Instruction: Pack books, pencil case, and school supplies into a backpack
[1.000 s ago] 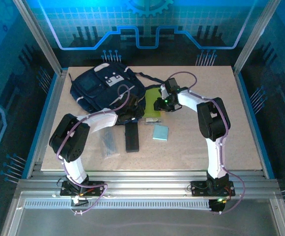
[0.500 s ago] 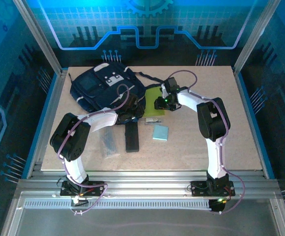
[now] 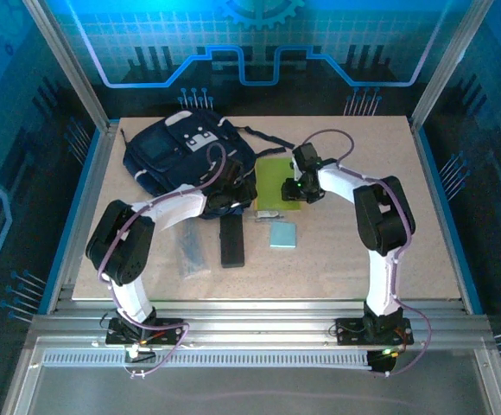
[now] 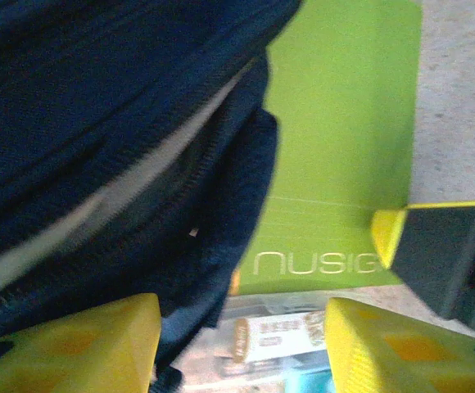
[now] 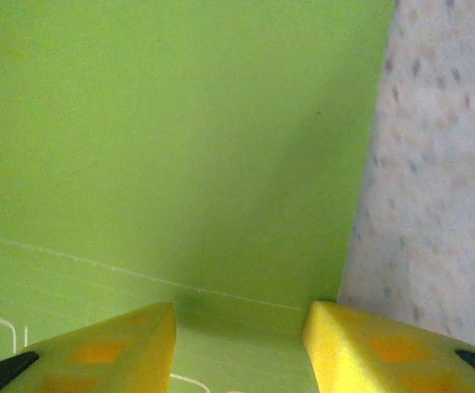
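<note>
So since a second ago the right arm has swung a bit to the right and the right gripper (image 3: pixel 295 188) has slid toward the right edge of the lime-green book (image 3: pixel 275 175), which leaves more of the cover in sight. The left gripper (image 3: pixel 226 197) has barely shifted and sits at the backpack (image 3: pixel 177 151)'s right edge.

Both grippers look moderately wide with nothing pinched. The right one hangs low over the book's near right corner, with only green cover between its jaws. The left one has dark backpack fabric bulging against one finger, but the jaws aren't clamped on it as far as I can tell.

The book lies flat on the bench just right of the backpack, and from the left wrist its left side runs under the fabric. The pencil case (image 3: pixel 231 240), grey ruler strip (image 3: pixel 191 251), light-blue pad (image 3: pixel 282 234) and little block in a clear packet are all out on the bench, nearer the arms.

My take is that the book goes in first. It's thin and flat, so a straight top-down pinch probably won't bite. I'd get one right finger over the free edge and tip the corner up before closing. Meanwhile the left should grab the upper lip of the zip opening and lift, otherwise the book will likely just shove the fabric along. Then feed it in slowly and nearly flat.
</note>
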{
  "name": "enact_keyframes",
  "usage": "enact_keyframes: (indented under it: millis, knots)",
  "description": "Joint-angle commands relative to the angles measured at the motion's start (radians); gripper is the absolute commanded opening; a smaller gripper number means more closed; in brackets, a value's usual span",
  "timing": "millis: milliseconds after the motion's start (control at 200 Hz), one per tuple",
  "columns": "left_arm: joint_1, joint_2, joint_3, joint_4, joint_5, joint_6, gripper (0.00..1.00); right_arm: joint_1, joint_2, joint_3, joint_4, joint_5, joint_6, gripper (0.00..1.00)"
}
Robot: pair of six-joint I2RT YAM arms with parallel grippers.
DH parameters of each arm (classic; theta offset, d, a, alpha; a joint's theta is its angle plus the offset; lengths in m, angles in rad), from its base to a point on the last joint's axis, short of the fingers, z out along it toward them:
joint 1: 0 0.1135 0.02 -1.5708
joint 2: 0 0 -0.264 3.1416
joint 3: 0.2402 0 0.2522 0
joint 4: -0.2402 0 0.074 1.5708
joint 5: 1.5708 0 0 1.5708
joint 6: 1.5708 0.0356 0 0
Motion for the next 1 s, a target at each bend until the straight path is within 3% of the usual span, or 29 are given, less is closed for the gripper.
enact_keyframes:
  millis: [0,105,260,410,605,996]
  knots:
    - [-0.024,-0.052,0.049,-0.038,0.044,0.010,0.58,-0.007,0.002,-0.096,-0.151,-0.001,0.056,0.49]
    - [-0.046,-0.017,0.069,-0.021,0.060,-0.008,0.59,-0.009,-0.080,-0.117,-0.170,0.016,0.072,0.48]
    - [-0.089,0.094,0.139,0.003,0.096,-0.034,0.58,-0.027,-0.164,-0.079,-0.181,-0.051,0.049,0.49]
    - [-0.113,0.210,0.231,0.001,0.056,-0.006,0.58,-0.063,-0.209,-0.062,-0.166,-0.055,0.051,0.52]
    - [-0.110,0.334,0.335,-0.046,0.010,0.037,0.58,-0.116,-0.161,-0.086,-0.080,-0.079,0.099,0.59]
    - [-0.102,0.443,0.375,-0.143,0.040,0.056,0.47,-0.104,-0.018,-0.090,0.054,-0.154,0.196,0.55]
